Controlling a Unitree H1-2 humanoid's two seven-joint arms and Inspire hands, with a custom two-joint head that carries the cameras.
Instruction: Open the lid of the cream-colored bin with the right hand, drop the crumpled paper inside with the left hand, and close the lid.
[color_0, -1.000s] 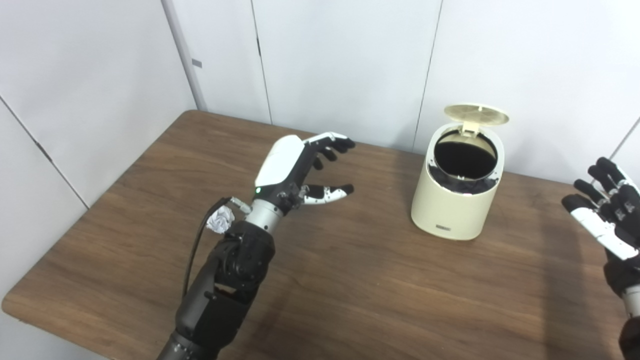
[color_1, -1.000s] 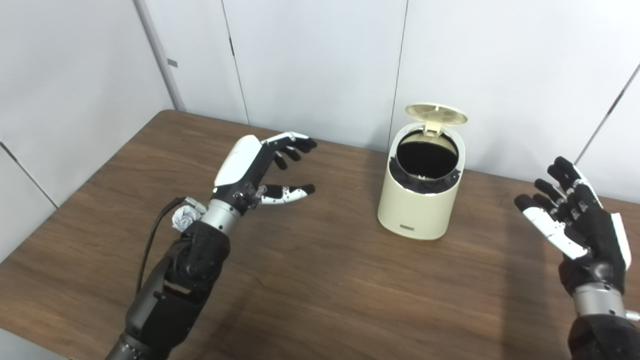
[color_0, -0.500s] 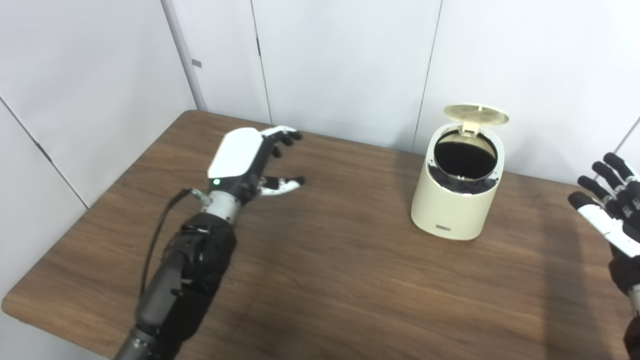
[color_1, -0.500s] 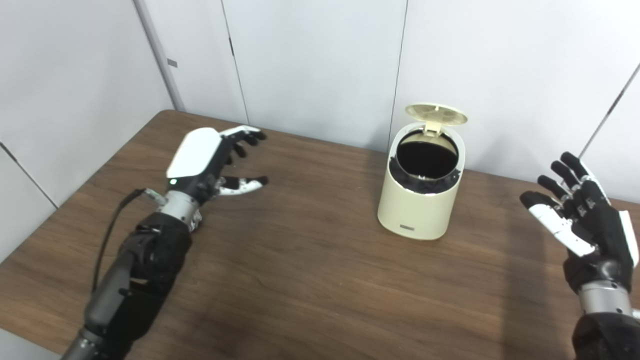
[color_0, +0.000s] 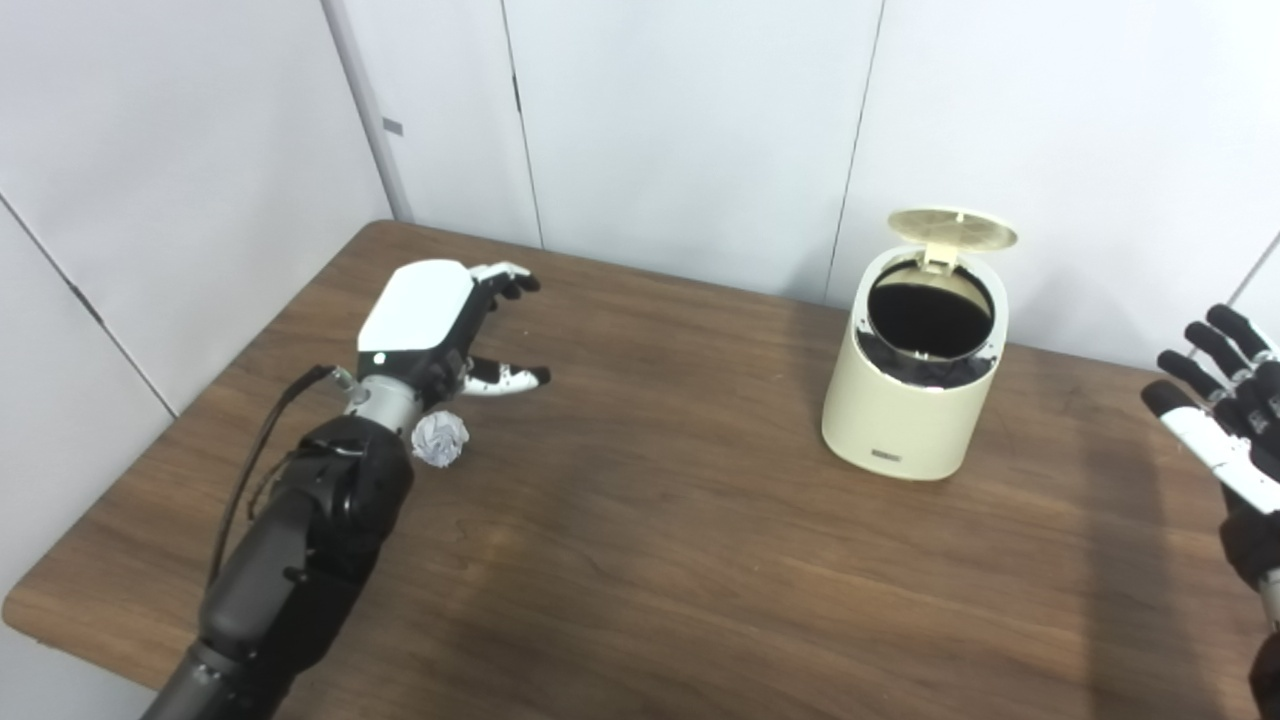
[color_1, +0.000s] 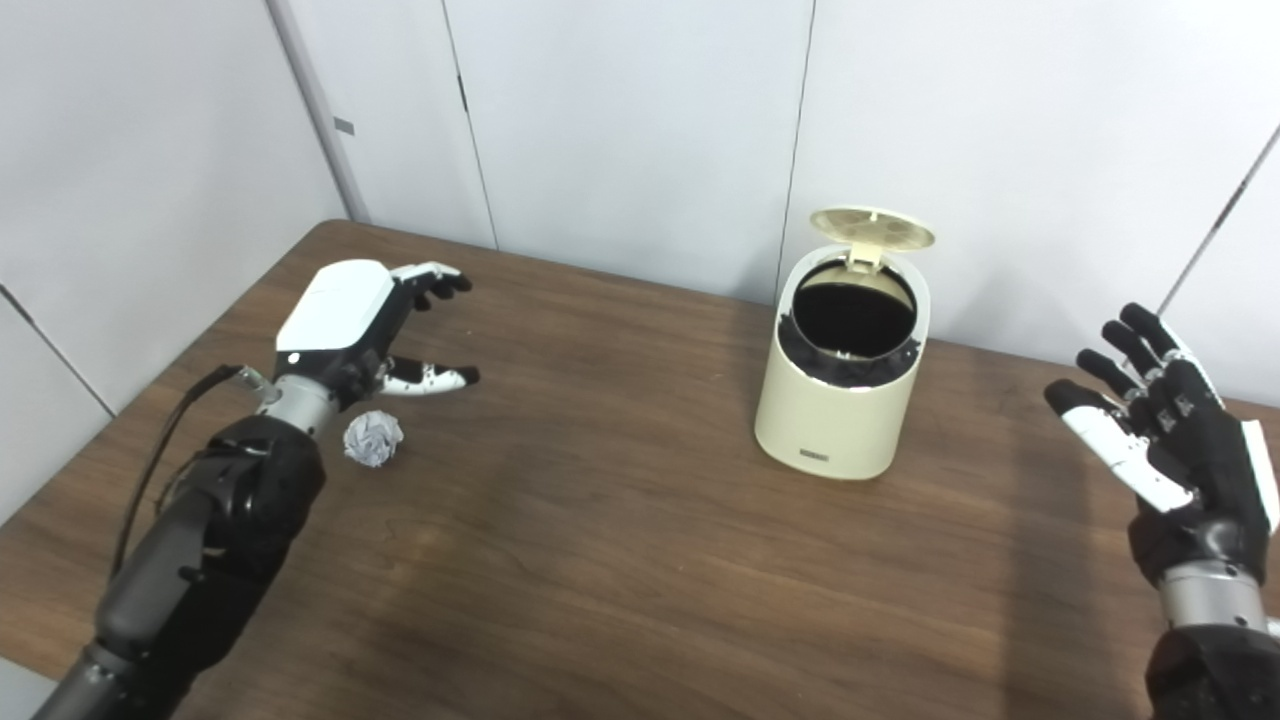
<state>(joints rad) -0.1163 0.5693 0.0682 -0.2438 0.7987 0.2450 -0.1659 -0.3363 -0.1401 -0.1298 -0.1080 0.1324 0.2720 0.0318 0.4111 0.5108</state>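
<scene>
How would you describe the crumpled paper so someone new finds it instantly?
Start at the brown wooden table and look to its left side, far from the cream-colored bin with its lid up. There the crumpled paper lies on the wood just below the left hand, whose fingers are spread and not touching it. It is the only small, white, wrinkled ball on the table.

The bin (color_0: 915, 395)'s dark inside hides its contents; right robot hand (color_0: 1225, 430) is edge-cropped.

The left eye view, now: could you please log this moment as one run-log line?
lid: open | crumpled paper: on table, ungrasped | left hand: open, above paper | right hand: open, idle
</scene>
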